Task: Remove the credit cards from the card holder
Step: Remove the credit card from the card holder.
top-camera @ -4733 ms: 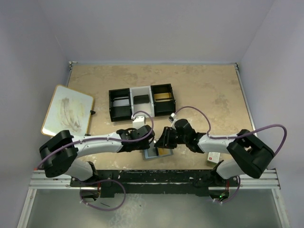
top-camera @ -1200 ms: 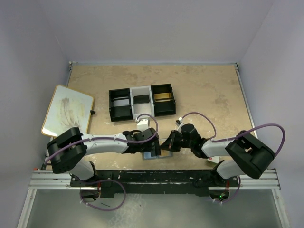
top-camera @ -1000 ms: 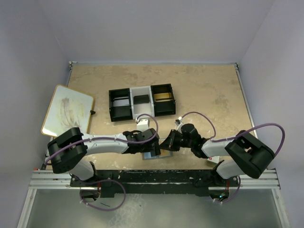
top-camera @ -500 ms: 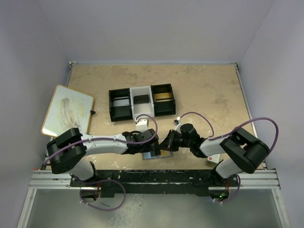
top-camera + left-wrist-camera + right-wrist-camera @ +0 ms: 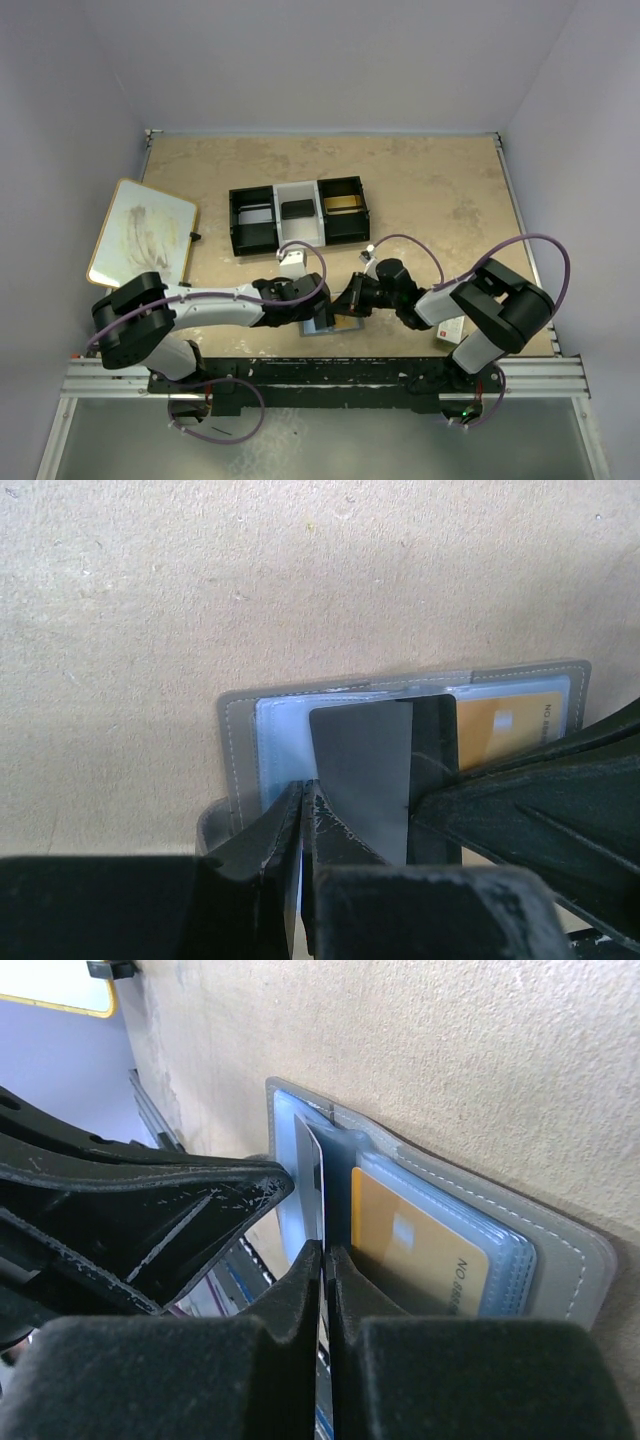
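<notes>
**At the desk's near edge: one card half out, both pincers clenched**

Across the tan desk (image 5: 430, 190) our two arms fold inward and meet at the middle of its near edge. The card holder (image 5: 240, 730) lies open and flat there. It is well apart from the three-compartment tray (image 5: 233, 222) further back and from the small white-and-red box (image 5: 450, 327) toward the near right corner.

Our left gripper (image 5: 303, 808) is clenched. It appears to have the holder's near-left margin between its fingers, though the wrist view is too tight for us to be sure. Our right gripper (image 5: 322, 1256) is clenched on a dark card (image 5: 360, 770), which stands partly out of the left panel's pocket. A yellow card (image 5: 420, 1250) sits tucked in the right panel.

We judge the main risk to be the holder coming up with the card. If the left grip is shallow or slips, the pull would drag or fold the wallet instead of freeing the card. The card could also twist in the narrow pinch and jam at the pocket mouth. The grippers sit so close together that they may knock each other.

Hidden from us:
- how deep the dark card sits in its pocket
- whether more cards lie behind the yellow one
- from above, the far part of the holder, which is covered by the two wrists
</notes>
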{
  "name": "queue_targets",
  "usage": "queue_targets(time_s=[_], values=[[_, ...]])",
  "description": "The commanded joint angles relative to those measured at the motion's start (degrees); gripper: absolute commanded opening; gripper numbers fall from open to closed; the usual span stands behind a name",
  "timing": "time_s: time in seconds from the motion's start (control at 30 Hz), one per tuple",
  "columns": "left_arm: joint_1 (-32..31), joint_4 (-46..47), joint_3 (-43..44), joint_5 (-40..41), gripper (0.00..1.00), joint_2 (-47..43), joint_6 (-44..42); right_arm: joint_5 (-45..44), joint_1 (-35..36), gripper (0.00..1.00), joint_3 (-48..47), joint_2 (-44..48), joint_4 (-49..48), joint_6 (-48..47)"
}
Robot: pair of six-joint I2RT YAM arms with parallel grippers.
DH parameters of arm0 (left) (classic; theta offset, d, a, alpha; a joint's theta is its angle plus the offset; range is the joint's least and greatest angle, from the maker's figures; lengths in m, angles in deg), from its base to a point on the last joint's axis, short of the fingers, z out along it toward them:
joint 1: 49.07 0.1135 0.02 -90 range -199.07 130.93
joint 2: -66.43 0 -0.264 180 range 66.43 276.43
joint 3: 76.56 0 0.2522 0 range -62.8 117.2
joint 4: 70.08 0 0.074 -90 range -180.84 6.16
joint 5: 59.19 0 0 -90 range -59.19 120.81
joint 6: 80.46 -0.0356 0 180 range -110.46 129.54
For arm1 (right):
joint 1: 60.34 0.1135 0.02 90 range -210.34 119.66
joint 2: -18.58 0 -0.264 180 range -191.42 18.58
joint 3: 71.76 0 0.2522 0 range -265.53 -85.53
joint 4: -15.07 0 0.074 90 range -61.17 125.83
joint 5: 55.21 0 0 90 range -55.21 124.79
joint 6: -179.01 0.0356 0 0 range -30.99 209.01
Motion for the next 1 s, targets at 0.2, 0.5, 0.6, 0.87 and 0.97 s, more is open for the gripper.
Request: queue_targets(time_s=[0.2,0.5,0.6,0.87,0.97], values=[[0.1,-1.7,-2.0,2.1,0.0,0.0,3.1,-0.2,-0.2,0.07,0.2,3.4,1.2,-1.2],[0.0,-2.4,-2.1,2.0,0.0,-0.1,2.2,-0.7,-0.2,0.03,-0.1,3.5,1.1,-0.9],[0.0,-2.6,-2.1,2.3,0.0,-0.1,2.0,-1.2,-0.2,0.0,-0.1,4.6,2.7,-1.1],[0.0,-3.4,-1.6,3.0,0.0,-0.2,1.9,-4.3,-0.2,0.0,-0.1,10.5,10.3,-2.5],[0.0,-3.3,-1.4,3.2,0.0,-0.6,1.6,-4.5,-0.2,0.0,-0.5,11.7,12.6,-4.0]])
